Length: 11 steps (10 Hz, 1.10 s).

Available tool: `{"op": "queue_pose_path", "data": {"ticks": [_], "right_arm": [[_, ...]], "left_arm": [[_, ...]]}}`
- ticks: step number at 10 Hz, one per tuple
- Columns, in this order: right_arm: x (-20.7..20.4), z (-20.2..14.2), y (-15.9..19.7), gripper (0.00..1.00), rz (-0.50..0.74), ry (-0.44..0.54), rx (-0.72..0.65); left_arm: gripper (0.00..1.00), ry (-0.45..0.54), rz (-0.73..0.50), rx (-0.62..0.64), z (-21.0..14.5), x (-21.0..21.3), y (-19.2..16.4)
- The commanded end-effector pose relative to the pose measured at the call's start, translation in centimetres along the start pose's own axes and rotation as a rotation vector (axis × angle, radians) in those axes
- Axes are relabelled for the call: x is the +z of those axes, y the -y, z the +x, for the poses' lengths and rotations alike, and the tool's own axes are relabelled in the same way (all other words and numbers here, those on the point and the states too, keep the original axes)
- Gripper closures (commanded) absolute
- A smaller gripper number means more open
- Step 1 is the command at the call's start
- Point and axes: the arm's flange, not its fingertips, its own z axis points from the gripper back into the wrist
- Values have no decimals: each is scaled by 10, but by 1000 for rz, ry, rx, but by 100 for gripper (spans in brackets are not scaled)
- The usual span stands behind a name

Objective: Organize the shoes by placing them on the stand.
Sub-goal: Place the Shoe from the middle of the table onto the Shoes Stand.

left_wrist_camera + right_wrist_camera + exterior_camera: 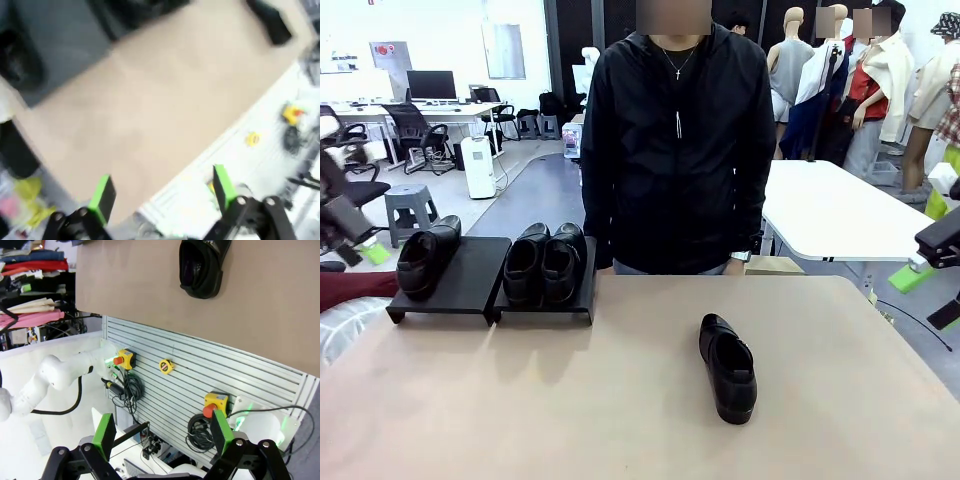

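The black stand (470, 270) sits at the table's far left, to the left of the person. One glossy black shoe (425, 258) rests on its left platform, and two shoes (544, 264) stand side by side on the right platform. A fourth shoe (727, 366) lies alone on the table right of centre, heel towards me; it also appears as the lone shoe (202, 265) at the top of the right wrist view. My right gripper (162, 435) is open and empty, off the table's near edge. My left gripper (162, 192) is open and empty over the table's edge, in a blurred view.
The person (675, 140) stands at the far side, hands behind the table edge. A slatted panel (200, 370) below the near edge carries red stop buttons, a yellow tape measure (166, 366) and cables. A white table (840, 210) stands at the back right.
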Motion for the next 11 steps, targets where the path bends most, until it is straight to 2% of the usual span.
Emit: {"op": "queue_pose_path", "data": {"ticks": [1, 2, 3, 4, 5, 6, 11], "right_arm": [[3, 1, 0, 0, 18, 0, 24], [3, 1, 0, 0, 18, 0, 24], [3, 1, 0, 0, 18, 0, 24], [3, 1, 0, 0, 18, 0, 24], [3, 1, 0, 0, 18, 0, 24], [3, 1, 0, 0, 18, 0, 24], [3, 1, 0, 0, 18, 0, 24]], "left_arm": [[0, 13, -250, -50, -41, -21, -2], [0, 140, -339, -47, -62, -31, 1], [0, 256, -383, 46, -71, -40, -5], [0, 413, -391, 242, -68, -44, -17], [0, 502, -400, 497, -53, -42, -23], [0, 252, -383, 90, -74, -39, -10], [0, 252, -383, 90, -74, -39, -10]]}}
